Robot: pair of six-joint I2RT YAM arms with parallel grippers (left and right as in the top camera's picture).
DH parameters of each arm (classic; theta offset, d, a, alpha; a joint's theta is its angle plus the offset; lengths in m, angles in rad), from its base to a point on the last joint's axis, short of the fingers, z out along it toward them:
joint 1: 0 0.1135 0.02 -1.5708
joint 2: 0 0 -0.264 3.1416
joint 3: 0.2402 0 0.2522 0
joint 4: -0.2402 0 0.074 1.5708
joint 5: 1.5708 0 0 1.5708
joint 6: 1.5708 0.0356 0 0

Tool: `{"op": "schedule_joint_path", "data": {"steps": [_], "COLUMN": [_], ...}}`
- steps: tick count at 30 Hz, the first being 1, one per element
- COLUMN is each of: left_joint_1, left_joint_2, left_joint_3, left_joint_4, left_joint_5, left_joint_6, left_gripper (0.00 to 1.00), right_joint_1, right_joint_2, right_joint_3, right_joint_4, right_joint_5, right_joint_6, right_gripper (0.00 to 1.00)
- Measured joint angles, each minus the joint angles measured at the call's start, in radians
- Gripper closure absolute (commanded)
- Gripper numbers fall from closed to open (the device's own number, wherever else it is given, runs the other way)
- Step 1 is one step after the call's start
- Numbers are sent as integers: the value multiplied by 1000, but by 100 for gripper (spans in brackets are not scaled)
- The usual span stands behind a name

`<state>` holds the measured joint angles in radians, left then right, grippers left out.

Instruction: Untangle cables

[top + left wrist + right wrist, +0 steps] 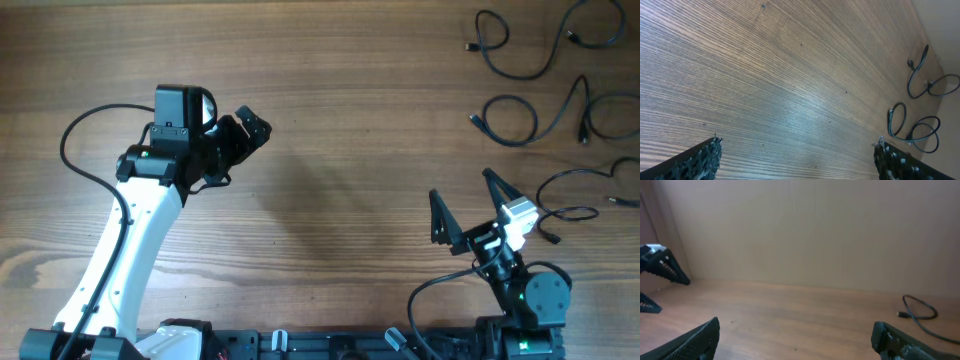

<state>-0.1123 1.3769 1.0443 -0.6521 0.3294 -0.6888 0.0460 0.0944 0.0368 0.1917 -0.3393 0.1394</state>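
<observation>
Several black cables lie apart from one another at the right of the table: one at the far right top (515, 45), one below it (510, 118) and one nearest the right arm (585, 190). My left gripper (250, 125) is open and empty over bare wood at the left, far from the cables. My right gripper (465, 205) is open and empty, just left of the nearest cable. The left wrist view shows cables (912, 127) at its right edge. The right wrist view shows one cable (920, 312) at the right.
The wooden table (330, 150) fills the overhead view. The left arm's own black cable (80, 150) loops at the far left. The arm bases stand along the front edge (330, 345). A plain wall (805, 230) shows beyond the table in the right wrist view.
</observation>
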Motion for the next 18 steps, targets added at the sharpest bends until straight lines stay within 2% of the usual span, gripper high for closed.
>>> {"op": "schedule_joint_path", "data": {"steps": [8,10,12,18], "left_joint_1": [0,0,0,0], "left_joint_2": [0,0,0,0], "left_joint_3": [0,0,0,0], "left_joint_4": [0,0,0,0], "left_joint_5": [0,0,0,0], "left_joint_6": [0,0,0,0], "left_gripper": [0,0,0,0], "right_joint_1": [18,18,18,18], "right_joint_2": [-75,-77,-79,-79], "right_joint_3": [-26,-27,-31,-31], "right_joint_4": [3,-41,-174,-181], "right_joint_5": [59,73,83,97], "right_joint_6": [-14,-15,-19,-40], "right_gripper": [0,1,0,0]}}
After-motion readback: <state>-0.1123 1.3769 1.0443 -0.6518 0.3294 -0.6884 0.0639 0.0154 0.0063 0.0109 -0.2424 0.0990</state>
